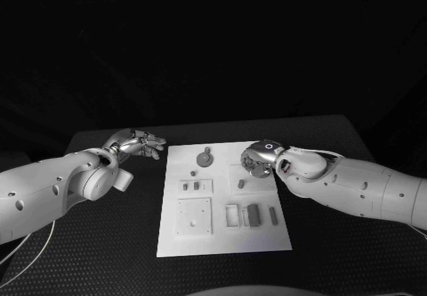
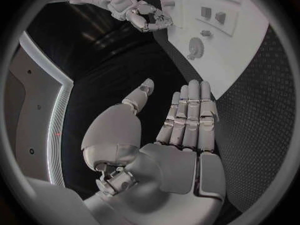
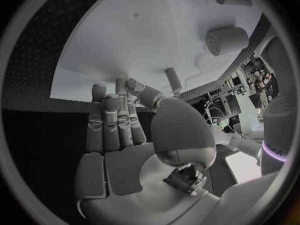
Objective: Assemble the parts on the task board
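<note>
Fingers straight and side by side, thumb apart: that is my left hand, holding nothing and hanging over the dark counter just beside the board, level with the board's far end. I judge it waits there so the board stays unblocked.

My right hand hangs over the far end of the board on the other side, near that edge. Its fingers are curled, the thumb closed in against them, and nothing is in it. The palm faces the board, which looks to me like a hand ready to come down on a part, not one carrying anything.

Out from there, on the board: a round gear lies flat toward the far end, between my two hands. Small blocks sit in a recessed plate nearer the middle. At the near end is a square plate, and beside it bars lying flat by empty trays. The gear seems the nearest loose piece; assembly looks barely begun.
</note>
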You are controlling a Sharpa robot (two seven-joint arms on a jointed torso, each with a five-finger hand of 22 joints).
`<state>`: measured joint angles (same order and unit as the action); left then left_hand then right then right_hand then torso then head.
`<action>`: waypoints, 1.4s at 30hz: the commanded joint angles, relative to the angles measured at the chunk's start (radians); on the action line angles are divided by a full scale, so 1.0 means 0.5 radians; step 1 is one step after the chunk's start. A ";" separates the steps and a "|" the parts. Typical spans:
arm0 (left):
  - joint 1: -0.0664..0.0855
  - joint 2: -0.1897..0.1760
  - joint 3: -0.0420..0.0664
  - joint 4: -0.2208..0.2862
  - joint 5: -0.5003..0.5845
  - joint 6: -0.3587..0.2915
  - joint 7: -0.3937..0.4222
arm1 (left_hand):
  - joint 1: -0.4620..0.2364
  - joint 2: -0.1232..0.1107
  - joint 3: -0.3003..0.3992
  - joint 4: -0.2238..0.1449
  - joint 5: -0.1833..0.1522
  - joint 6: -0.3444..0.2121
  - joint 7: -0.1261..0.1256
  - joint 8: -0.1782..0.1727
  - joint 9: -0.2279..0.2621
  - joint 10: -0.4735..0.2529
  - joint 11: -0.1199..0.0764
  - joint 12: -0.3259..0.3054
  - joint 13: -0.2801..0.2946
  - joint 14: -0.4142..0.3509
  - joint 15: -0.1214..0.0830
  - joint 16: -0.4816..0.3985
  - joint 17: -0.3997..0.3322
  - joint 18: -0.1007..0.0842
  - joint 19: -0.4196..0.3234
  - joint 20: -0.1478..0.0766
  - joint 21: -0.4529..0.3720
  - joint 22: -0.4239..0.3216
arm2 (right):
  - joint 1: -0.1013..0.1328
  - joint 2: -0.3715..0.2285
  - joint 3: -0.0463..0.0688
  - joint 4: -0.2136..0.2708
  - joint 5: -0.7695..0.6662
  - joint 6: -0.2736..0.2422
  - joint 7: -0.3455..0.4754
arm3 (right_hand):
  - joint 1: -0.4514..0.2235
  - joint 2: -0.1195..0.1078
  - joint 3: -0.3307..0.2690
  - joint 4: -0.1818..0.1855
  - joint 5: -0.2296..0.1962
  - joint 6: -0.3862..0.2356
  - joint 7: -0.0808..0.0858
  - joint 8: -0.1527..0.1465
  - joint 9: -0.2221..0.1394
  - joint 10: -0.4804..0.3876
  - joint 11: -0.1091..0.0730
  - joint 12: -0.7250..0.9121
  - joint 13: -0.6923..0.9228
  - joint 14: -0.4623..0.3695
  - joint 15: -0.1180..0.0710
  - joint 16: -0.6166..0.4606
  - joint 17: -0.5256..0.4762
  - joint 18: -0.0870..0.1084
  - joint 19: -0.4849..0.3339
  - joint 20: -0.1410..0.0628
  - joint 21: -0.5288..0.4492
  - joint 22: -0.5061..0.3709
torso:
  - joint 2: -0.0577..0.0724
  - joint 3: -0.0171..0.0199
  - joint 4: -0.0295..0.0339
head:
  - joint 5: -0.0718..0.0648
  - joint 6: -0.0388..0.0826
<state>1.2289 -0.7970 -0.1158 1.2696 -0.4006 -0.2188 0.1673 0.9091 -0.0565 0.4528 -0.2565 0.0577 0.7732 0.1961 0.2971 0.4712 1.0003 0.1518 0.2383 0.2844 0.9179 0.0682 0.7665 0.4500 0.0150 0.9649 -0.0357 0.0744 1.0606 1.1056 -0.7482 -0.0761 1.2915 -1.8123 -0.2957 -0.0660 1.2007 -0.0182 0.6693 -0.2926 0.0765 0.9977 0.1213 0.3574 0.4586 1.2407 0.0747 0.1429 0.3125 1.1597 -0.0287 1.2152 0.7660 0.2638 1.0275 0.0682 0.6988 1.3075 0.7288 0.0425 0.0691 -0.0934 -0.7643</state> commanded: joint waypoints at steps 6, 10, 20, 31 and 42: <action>0.002 0.006 0.002 0.001 -0.003 0.011 0.012 | -0.020 0.010 0.000 0.013 -0.005 -0.015 0.030 0.004 -0.002 -0.011 -0.001 -0.008 0.002 0.014 -0.006 -0.010 0.005 0.011 0.012 0.004 -0.012 -0.003 | -0.046 -0.041 -0.034 0.016 0.301 0.013 0.084 | -0.007 0.017 -0.009 -0.005 0.007 0.017 -0.005 0.012 0.025 0.021 -0.004 -0.003 -0.123 0.010 -0.017 0.012 0.004 -0.004 0.009 -0.016 0.017 0.041 | 0.000 0.0003 0.000 | 0.000 -0.001; 0.002 0.006 0.002 -0.001 -0.002 0.012 0.012 | -0.022 0.011 0.000 0.014 -0.005 -0.016 0.030 0.004 -0.002 -0.011 0.000 -0.008 0.002 0.014 -0.006 -0.011 0.006 0.011 0.012 0.004 -0.012 -0.004 | -0.046 -0.058 -0.029 0.043 0.374 -0.043 0.115 | -0.007 0.017 -0.010 -0.005 0.007 0.017 -0.006 0.013 0.027 0.022 -0.005 -0.003 -0.123 0.011 -0.018 0.012 0.004 -0.004 0.011 -0.016 0.018 0.041 | -0.001 -0.0002 0.000 | 0.000 -0.001; 0.002 0.008 0.002 -0.004 -0.001 0.011 0.011 | -0.022 0.010 0.000 0.016 -0.005 -0.017 0.030 0.004 -0.003 -0.012 0.000 -0.009 0.003 0.014 -0.006 -0.013 0.008 0.012 0.012 0.004 -0.012 -0.005 | -0.045 -0.070 0.006 0.053 0.509 -0.074 0.141 | -0.007 0.016 -0.011 -0.005 0.007 0.015 -0.006 0.014 0.031 0.023 -0.006 -0.003 -0.122 0.013 -0.020 0.012 0.004 -0.004 0.013 -0.018 0.019 0.040 | 0.001 0.0002 0.001 | 0.002 -0.003; 0.002 0.008 0.002 -0.008 0.014 0.016 0.010 | -0.022 0.009 0.000 0.017 -0.005 -0.020 0.031 0.005 -0.003 -0.014 0.001 -0.010 0.003 0.014 -0.006 -0.015 0.011 0.012 0.011 0.004 -0.013 -0.006 | -0.026 -0.117 0.076 0.111 0.917 -0.007 0.203 | -0.009 0.019 -0.011 -0.004 0.007 0.009 -0.004 0.013 0.036 0.019 -0.007 -0.006 -0.122 0.010 -0.021 0.009 0.003 -0.004 0.013 -0.018 0.017 0.039 | 0.000 -0.0007 -0.001 | 0.006 -0.006; 0.002 0.013 0.002 -0.013 0.015 0.020 0.009 | -0.021 0.007 0.000 0.017 -0.005 -0.022 0.031 0.006 -0.003 -0.015 0.001 -0.011 0.004 0.014 -0.006 -0.017 0.013 0.012 0.011 0.004 -0.013 -0.007 | 0.016 -0.130 0.089 0.108 1.253 0.144 0.189 | -0.015 0.024 -0.013 -0.004 0.007 0.000 -0.001 0.012 0.043 0.013 -0.005 -0.011 -0.122 0.003 -0.020 0.005 0.003 -0.004 0.009 -0.017 0.014 0.037 | 0.001 -0.0018 0.000 | 0.010 -0.005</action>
<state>1.2289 -0.7929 -0.1158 1.2624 -0.3986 -0.2184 0.1655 0.9052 -0.0526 0.4502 -0.2539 0.0577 0.7697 0.1997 0.2971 0.4705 1.0004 0.1517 0.2383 0.2853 0.9179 0.0682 0.7620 0.4549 0.0150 0.9649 -0.0356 0.0744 1.0582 1.1126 -0.8135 -0.0322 1.3466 -1.2792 -0.2860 0.0219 1.1964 -0.0141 0.6680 -0.2939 0.0735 1.0021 0.1162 0.3573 0.4775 1.2439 0.0713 0.1391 0.2506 1.1642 -0.0327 1.2150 0.7667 0.2554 1.0329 0.0661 0.7030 1.3073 0.7291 0.0417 0.0684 -0.0886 -0.7674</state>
